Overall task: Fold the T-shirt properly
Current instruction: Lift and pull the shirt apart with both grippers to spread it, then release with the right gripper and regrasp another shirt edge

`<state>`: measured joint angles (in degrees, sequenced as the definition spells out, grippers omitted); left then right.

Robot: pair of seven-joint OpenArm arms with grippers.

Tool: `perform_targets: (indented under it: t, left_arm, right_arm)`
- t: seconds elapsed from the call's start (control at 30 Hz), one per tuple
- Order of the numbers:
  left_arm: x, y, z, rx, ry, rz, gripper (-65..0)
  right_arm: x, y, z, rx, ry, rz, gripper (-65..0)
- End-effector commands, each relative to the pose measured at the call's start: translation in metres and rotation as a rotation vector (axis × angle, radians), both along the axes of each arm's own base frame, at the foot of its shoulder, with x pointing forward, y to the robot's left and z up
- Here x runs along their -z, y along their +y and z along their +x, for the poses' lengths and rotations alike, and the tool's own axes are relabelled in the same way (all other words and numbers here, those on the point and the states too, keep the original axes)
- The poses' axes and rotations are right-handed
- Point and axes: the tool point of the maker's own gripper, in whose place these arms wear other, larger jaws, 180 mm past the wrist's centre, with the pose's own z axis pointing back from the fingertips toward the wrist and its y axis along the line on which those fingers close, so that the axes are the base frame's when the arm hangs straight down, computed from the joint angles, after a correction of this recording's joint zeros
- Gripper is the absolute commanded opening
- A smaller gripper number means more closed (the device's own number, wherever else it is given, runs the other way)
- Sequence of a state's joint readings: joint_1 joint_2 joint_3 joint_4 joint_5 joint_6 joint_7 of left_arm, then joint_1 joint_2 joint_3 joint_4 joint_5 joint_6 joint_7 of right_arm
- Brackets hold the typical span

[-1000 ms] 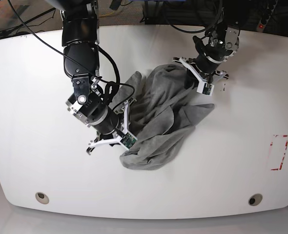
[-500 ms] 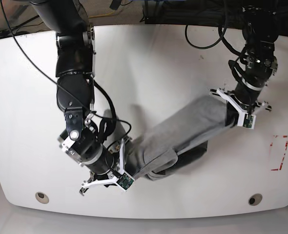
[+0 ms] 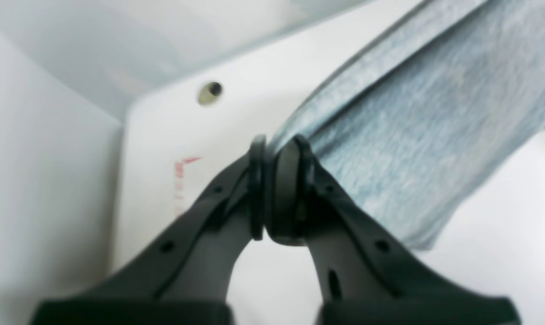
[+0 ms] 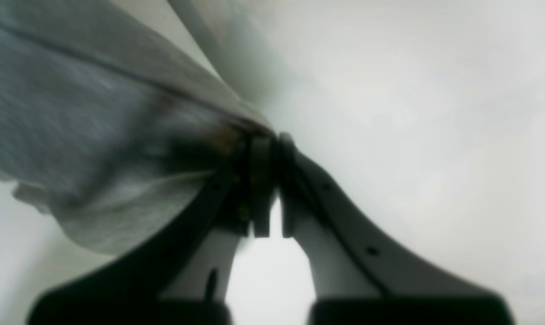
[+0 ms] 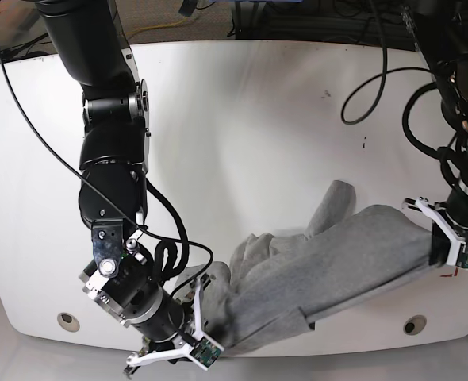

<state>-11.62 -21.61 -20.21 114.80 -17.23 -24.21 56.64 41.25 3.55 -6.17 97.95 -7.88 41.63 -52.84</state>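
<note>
T-shirt (image 5: 329,262) is held up at about 5 o'clock over the table (image 5: 242,103), stretched as a long grey band from 7 o'clock low to 3 o'clock. One loose flap or sleeve pokes up toward 12 from the middle of the band, and a bunched lump sits at its 9 o'clock side. No print or tag visible. Front table edge just below the cloth.

Right gripper (image 5: 204,337), at the band's 7 o'clock end, is clamped tight on a shirt edge. Right wrist view, blurred, shows both jaws pressed together with grey fabric (image 4: 96,135) pinched and fanning out to 10 o'clock.

Left gripper (image 5: 448,238), at the 3 o'clock end, is likewise pinched closed on the opposite edge. Left wrist view shows cloth (image 3: 412,126) running off to 2 o'clock from between the jaws, with a table hole (image 3: 209,92) and red tape mark (image 3: 180,180) beyond.

Step, as judged: spreading phase, shirt held by two points and pulled taut between the arms, not folded yet. Cloth looks twisted and doubled, not flat.

Next move likely needs both arms to lower together and lay the shirt flat toward 12, away from the table edge, keeping tension so the lump and flap smooth out. Risk: hem hangs off the front edge.
</note>
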Motion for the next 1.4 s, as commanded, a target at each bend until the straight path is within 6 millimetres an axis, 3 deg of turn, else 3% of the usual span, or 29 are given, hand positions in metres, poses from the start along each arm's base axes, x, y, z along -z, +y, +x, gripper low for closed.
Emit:
perform_targets:
  t: [0.0,0.13,0.23,0.53,0.77,0.97,1.1,1.37]
  left_arm:
    - [-0.011,0.018,-0.001,-0.049,0.022,0.09,-64.0]
    - [0.004,0.016,-0.006,-0.012,0.118,0.169,-63.7]
    - [0.022,0.0,-0.007,0.041,0.191,0.2,-63.9]
    - [0.128,-0.009,-0.075,0.11,0.502,0.205,-63.9]
    - [0.173,-0.014,-0.123,0.149,0.624,0.176,-63.9]
    - [0.194,-0.015,-0.154,0.164,0.687,0.155,-63.9]
    - [0.191,0.005,-0.161,0.103,0.692,0.151,-63.9]
    - [0.186,0.021,-0.164,0.051,0.683,0.154,-63.9]
  right_arm:
    - [-0.032,-0.024,0.0,0.09,-0.083,-0.006,-65.0]
    - [-0.012,-0.031,-0.012,0.106,-0.055,0.017,-65.0]
    - [0.021,-0.038,-0.023,0.128,0.01,0.026,-65.0]
    - [0.136,-0.056,-0.078,0.187,0.266,0.067,-65.0]
    - [0.18,-0.054,-0.107,0.208,0.358,0.158,-65.0]
    - [0.213,-0.05,-0.11,0.204,0.456,0.167,-64.4]
    - [0.231,-0.038,-0.099,0.192,0.526,0.195,-56.0]
    - [0.252,0.005,-0.07,0.136,0.653,0.271,-29.2]
